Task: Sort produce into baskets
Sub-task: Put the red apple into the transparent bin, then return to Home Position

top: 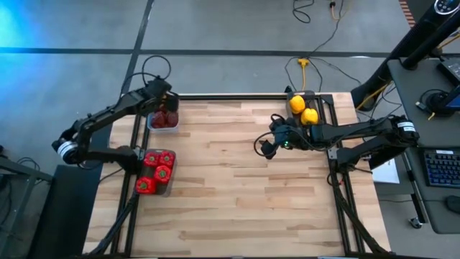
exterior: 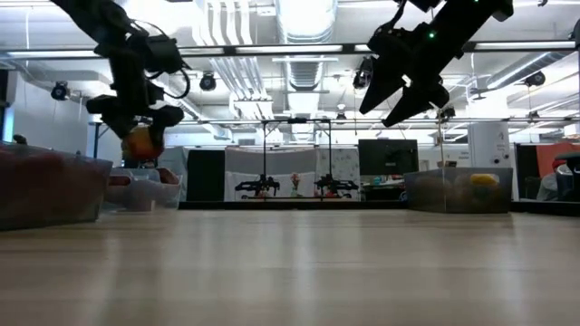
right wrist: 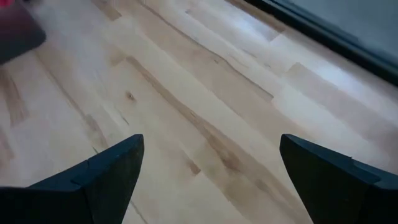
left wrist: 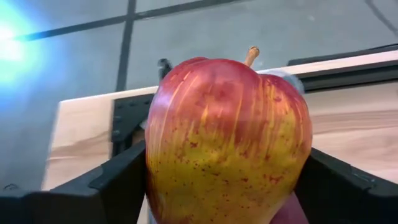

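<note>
My left gripper [top: 167, 101] is shut on a red-and-yellow apple [left wrist: 227, 140] with a brown stem, held above the far-left basket [top: 163, 122] of dark maroon fruit. The apple shows in the low view [exterior: 141, 141] under the gripper. A second basket [top: 156, 173] at the left edge holds several red peppers. A third basket [top: 305, 108] at the far right holds yellow fruit. My right gripper [top: 267, 147] is open and empty, up above the table's middle right. My left gripper pinches the apple's two sides [left wrist: 155, 168] between its two fingers. The apple fills the gap between the fingers, its stem end away from the wrist. It is lifted clear, hanging under the gripper above the far-left basket.
The wooden table top [top: 237, 194] is bare through the middle and near side. A black frame rail [top: 244, 96] runs along the far edge. Cables lie on the floor beyond the table. A desk with a keyboard [top: 438, 169] stands at the right.
</note>
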